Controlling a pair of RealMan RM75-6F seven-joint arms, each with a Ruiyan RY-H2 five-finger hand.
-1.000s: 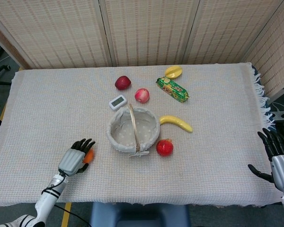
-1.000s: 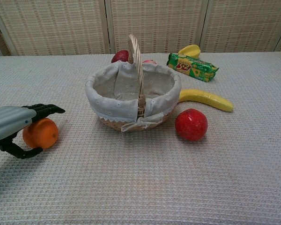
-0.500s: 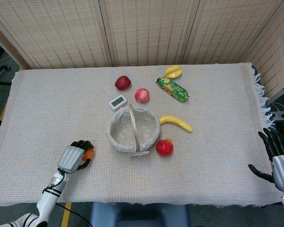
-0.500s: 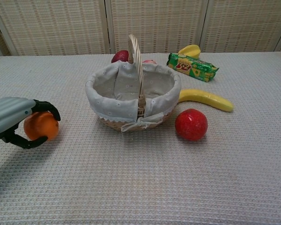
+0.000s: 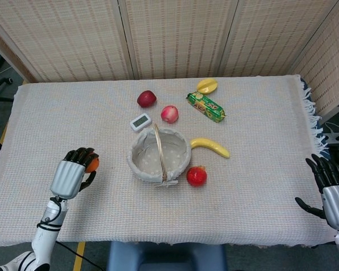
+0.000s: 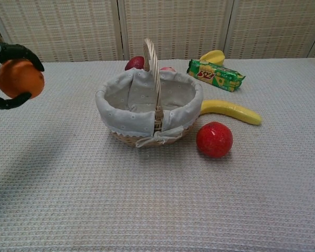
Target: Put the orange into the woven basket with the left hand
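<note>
Chest view: left robot hand (image 6: 8, 79) grips the orange (image 6: 19, 79) aloft; swinging low, it could clip the woven basket (image 6: 149, 105) handle.

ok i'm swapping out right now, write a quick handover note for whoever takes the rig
Left hand: holds the orange, lifted off the table, to the left of the woven basket.
Right hand: at the table's right edge, fingers apart, holding nothing.
Basket: mid-table, cloth-lined, handle up, nothing visible inside.
Done: orange picked up.
Left: carry it right, over the basket rim and clear of the handle, lower it in, release.
Nearby: a red round fruit and a banana lie to the basket's right; probably not in the path.
</note>
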